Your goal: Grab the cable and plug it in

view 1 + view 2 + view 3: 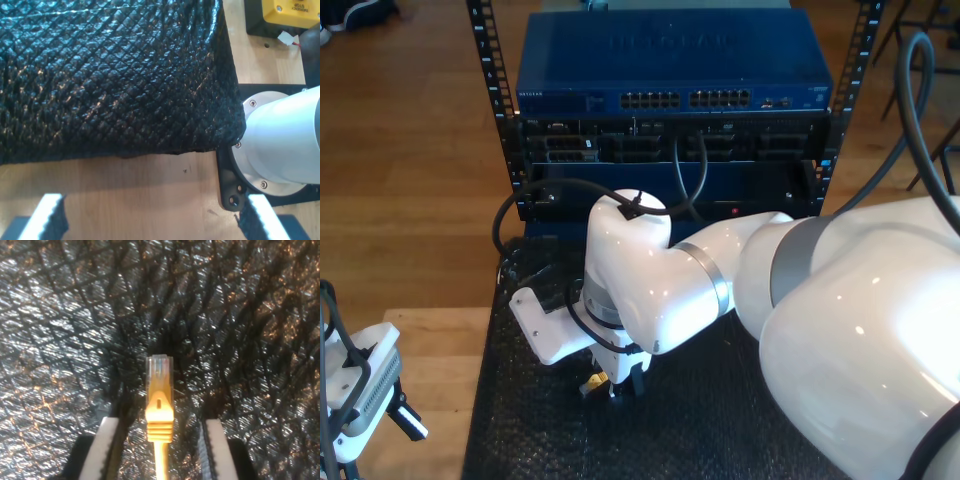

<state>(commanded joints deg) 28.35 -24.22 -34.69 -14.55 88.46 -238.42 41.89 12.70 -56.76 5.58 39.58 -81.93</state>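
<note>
The cable is pale yellow with a clear plug at its tip. It lies on the black quilted mat. My second gripper is open and straddles the plug's boot, with a gap showing on each side between the plug and the white fingers. In the exterior view the same gripper points down at the mat with the yellow plug at its tips. My first gripper is open with nothing between its fingers. It hovers over bare wood beside the mat's edge, low at the exterior view's left.
A blue network switch with rows of ports tops the rack at the back of the exterior view. Black cables hang in front of it. A white arm base on a black plate and a yellow box stand by the mat.
</note>
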